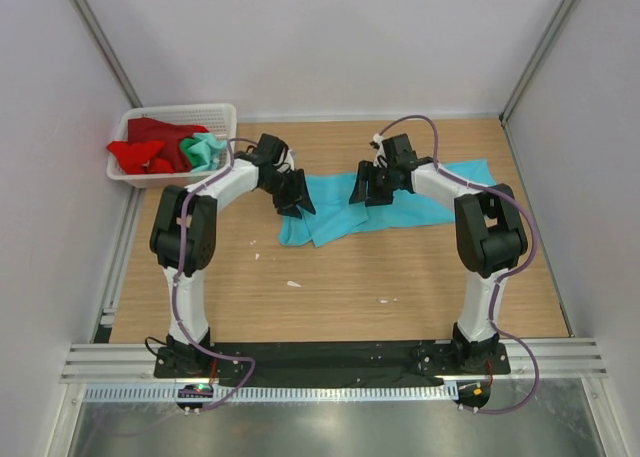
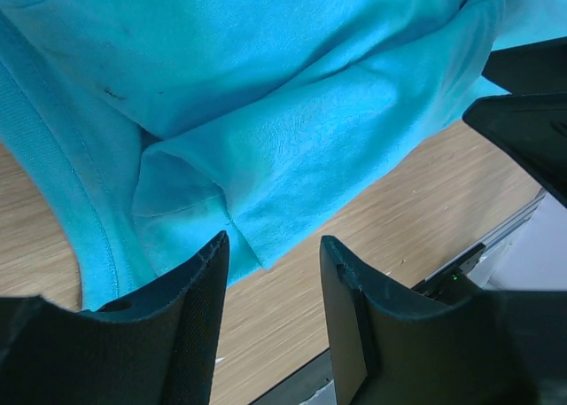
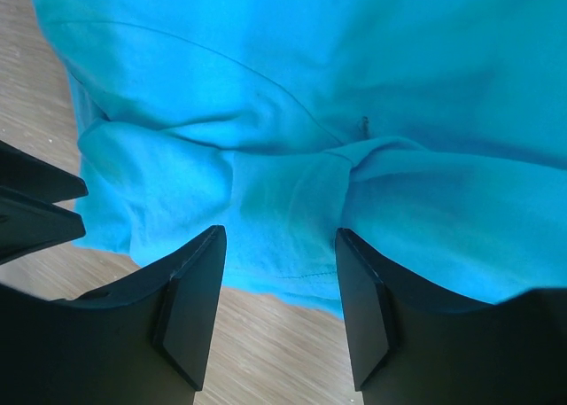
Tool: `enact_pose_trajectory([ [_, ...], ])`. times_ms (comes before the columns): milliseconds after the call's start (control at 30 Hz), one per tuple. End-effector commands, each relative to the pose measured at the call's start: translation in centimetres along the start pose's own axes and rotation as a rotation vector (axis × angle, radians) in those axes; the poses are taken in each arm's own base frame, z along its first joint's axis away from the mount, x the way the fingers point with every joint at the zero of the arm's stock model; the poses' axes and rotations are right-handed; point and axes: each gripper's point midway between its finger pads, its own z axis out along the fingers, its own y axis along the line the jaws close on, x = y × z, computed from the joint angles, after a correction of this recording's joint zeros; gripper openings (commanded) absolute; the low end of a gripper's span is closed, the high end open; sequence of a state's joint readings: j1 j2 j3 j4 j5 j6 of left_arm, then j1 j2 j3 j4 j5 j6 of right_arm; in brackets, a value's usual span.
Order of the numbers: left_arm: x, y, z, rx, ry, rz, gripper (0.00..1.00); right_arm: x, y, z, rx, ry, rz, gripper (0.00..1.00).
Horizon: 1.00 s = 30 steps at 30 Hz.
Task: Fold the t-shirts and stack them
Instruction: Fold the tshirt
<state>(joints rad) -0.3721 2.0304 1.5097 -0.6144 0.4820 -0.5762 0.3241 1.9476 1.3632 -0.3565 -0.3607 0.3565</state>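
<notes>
Blue shirt (image 1: 335, 220) rumpled mid-table, toward far right corner. Left gripper (image 2: 270, 268), right gripper (image 3: 279, 268): jaws parted, empty, over shirt edge. Your next grip: pinch edge squarely, pull taut before folding.

Top cam: mounted high, behind arm bases, looks down and forward over whole tabletop (image 1: 330, 277), far enough back to catch side walls too. Left wrist cam: super close, peeks out between own jaws at turquoise t-shirt (image 2: 292, 95) plus strip of wood. Right wrist cam: same deal, tight on same shirt. All three views share that shirt.
</notes>
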Motion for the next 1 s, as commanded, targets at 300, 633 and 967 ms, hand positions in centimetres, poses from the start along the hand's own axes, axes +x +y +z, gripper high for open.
enact_pose_trajectory([
  [300, 1.1, -0.3, 0.4, -0.015, 0.064, -0.066, 0.45, -0.2, 0.0, -0.8, -0.031, -0.012, -0.016, 0.57],
  [633, 1.0, 0.2, 1.9, -0.037, 0.058, -0.064, 0.42, 0.4, 0.0, -0.3, -0.047, 0.0, 0.002, 0.55],
  [967, 0.0, -0.1, 2.6, -0.025, 0.041, -0.07, 0.41, 0.5, -0.3, -0.1, -0.048, 0.006, 0.007, 0.54],
])
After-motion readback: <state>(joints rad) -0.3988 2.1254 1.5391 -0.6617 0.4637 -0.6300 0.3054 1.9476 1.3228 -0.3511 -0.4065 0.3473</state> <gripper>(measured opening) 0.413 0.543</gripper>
